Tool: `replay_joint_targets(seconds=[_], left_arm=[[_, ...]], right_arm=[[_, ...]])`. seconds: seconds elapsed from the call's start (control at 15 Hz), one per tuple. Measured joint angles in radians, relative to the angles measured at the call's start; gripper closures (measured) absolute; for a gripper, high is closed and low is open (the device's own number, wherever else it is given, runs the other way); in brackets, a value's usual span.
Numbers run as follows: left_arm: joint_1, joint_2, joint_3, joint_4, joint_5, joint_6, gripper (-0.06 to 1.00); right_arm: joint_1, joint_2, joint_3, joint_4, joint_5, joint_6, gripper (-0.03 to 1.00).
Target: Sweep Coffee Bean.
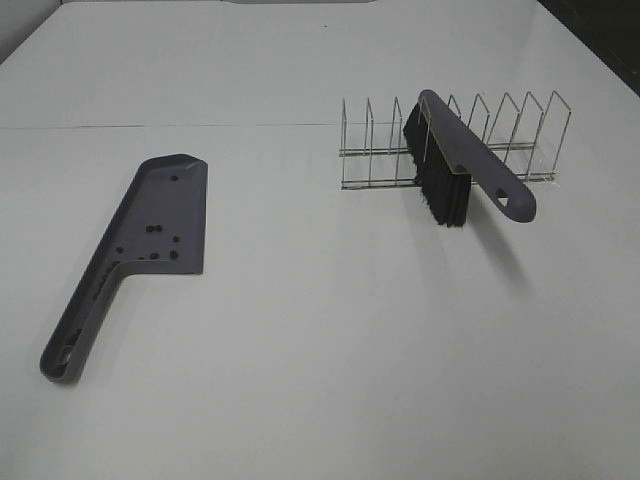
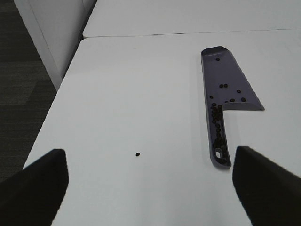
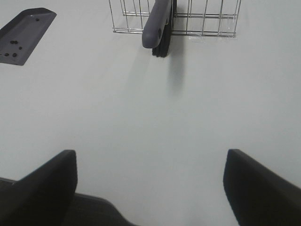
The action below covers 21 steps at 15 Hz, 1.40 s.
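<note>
The grey dustpan (image 1: 140, 235) lies flat on the white table at the left, and also shows in the left wrist view (image 2: 225, 96) and the right wrist view (image 3: 24, 35). Several coffee beans (image 2: 217, 120) lie in its pan and along its handle. One stray coffee bean (image 2: 137, 154) lies on the table apart from the dustpan. The brush (image 1: 455, 160), with a grey handle and black bristles, rests in the wire rack (image 1: 455, 140). My left gripper (image 2: 150, 188) and right gripper (image 3: 150, 183) are open, empty and far from both tools; neither shows in the high view.
The table's left edge (image 2: 51, 99) runs near the stray bean, with dark floor beyond. A seam (image 1: 150, 126) crosses the tabletop behind the dustpan. The wire rack also shows in the right wrist view (image 3: 207, 19), standing at the table's back right.
</note>
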Motion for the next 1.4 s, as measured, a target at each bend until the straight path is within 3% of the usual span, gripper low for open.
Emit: replay_joint_targets(seconds=[0.2,0.4,1.4], left_arm=[[0.0,0.0,0.0,0.0,0.0,0.0,0.07],[0.0,0.0,0.0,0.0,0.0,0.0,0.07],[0.0,0.0,0.0,0.0,0.0,-0.001,0.07]], right_arm=[[-0.006,0.0,0.0,0.002,0.0,0.0,0.18],[-0.105,0.0,0.0,0.002,0.0,0.0,0.18],[-0.109,0.0,0.0,0.002,0.0,0.0,0.18]])
